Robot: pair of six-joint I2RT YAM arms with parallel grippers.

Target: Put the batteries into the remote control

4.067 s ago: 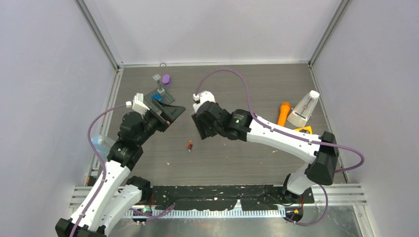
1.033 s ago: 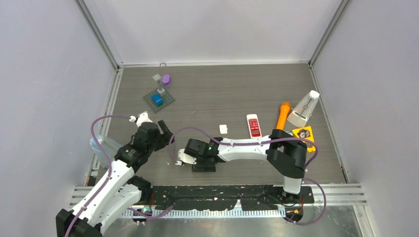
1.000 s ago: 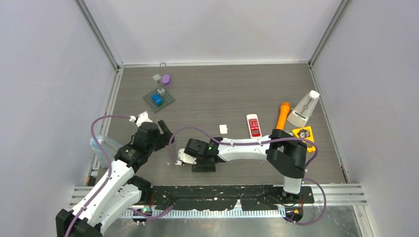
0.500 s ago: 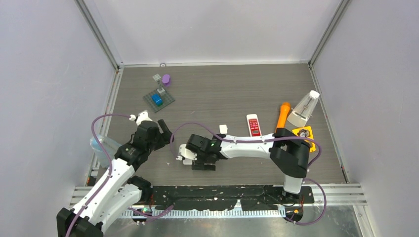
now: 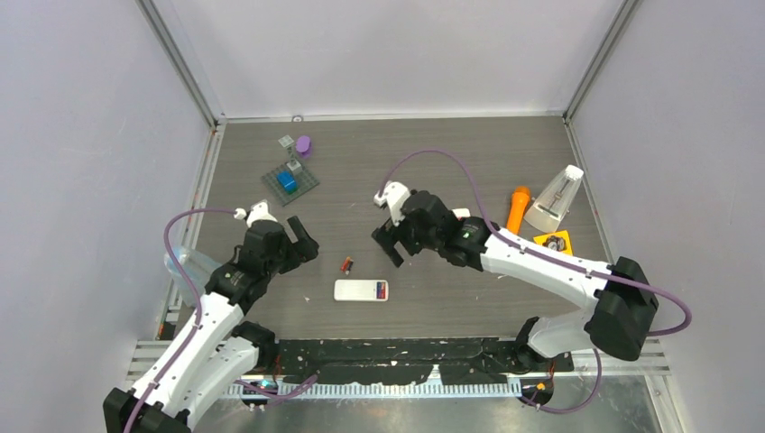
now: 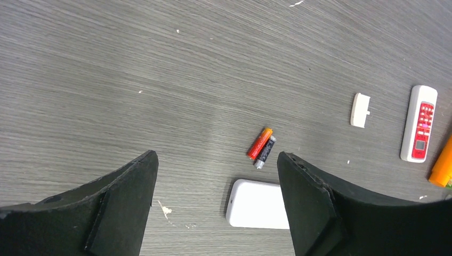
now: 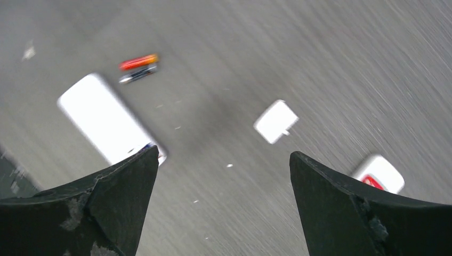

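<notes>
The counter [image 5: 505, 153] carries everything. Both arms hang over its middle. The left fingers [image 6: 125, 186] and the right fingers [image 7: 125, 184] are spread wide and hold nothing.

Between the arms, toward the near edge, the white remote [image 5: 356, 290] lies flat with its long axis running left to right. A red and blue fleck at its right end may be cells already seated, though it is too small to be sure. A red-faced remote [image 6: 420, 124] and a small white cover [image 6: 360, 110] lie farther right, well apart from it.

The batteries [image 6: 261, 146], one orange-red and one dark, lie side by side and touching, just beyond the white remote's left end. Their long axis runs near to far with a slight slant.

In the left wrist view they sit ahead in the gap between the fingers; in the right wrist view they sit off to one side. The left arm looks better placed, and its fingers would close across the pair's narrow width.
</notes>
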